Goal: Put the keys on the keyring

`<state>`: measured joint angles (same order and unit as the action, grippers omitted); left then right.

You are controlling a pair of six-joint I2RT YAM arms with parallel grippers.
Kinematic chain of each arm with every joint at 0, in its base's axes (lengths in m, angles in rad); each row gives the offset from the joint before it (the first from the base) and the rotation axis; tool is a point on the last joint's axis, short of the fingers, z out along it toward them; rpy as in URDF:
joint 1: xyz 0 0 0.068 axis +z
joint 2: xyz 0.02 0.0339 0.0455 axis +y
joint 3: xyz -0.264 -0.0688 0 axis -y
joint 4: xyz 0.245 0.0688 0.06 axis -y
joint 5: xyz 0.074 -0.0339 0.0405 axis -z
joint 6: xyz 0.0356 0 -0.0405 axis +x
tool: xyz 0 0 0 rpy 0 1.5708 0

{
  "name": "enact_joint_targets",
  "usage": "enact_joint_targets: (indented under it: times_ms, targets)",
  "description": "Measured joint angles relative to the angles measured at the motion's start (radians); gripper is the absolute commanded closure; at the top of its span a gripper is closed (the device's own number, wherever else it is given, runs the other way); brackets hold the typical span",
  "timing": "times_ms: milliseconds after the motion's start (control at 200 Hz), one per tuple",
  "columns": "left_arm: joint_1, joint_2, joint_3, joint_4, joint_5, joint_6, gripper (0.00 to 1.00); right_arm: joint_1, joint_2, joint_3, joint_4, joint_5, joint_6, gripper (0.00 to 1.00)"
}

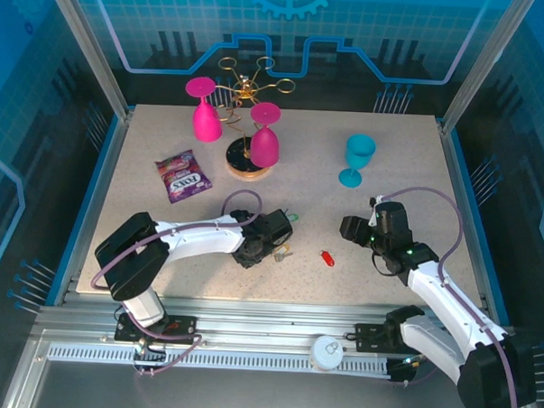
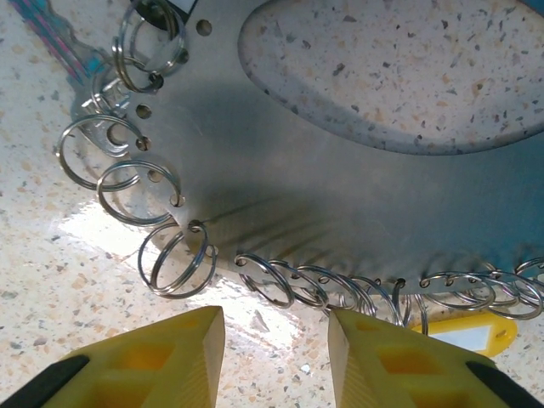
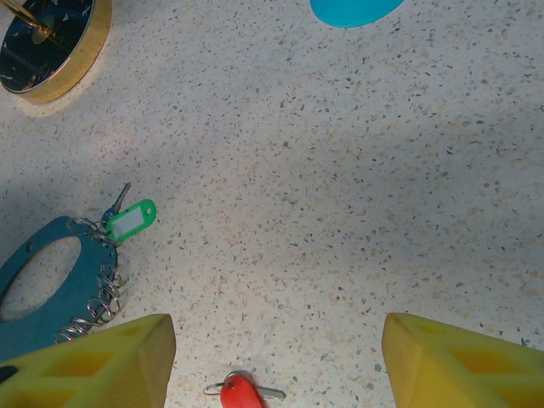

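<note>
Right wrist: green-tagged key (image 3: 132,221), tip up-right.

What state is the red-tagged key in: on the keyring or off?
Off: the red-tagged key lies on the table, apart from the keyring.

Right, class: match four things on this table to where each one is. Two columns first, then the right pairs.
1 blue goblet
2 red key tag
3 snack packet
4 pink glasses

A hanging upside down on the gold rack
B lying between the left gripper and the right gripper
C lying flat, left of the rack
D standing upright, right of the rack

Pairs: 1-D, 2-B, 3-C, 4-A
</note>
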<state>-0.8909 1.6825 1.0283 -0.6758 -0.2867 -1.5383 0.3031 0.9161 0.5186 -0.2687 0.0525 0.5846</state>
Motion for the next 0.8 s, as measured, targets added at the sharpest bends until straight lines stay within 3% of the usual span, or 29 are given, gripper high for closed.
enact_joint_targets:
  times_ms: [595,801]
  targets:
    - [0.01,0.041,0.0,0.018,0.006,0.0,0.73,0.0,-0.008,0.0,0.0,0.0,0.0,0.35]
    - [0.01,0.048,0.0,0.015,0.006,0.01,0.7,0.0,-0.022,0.0,-0.001,0.0,0.0,0.35]
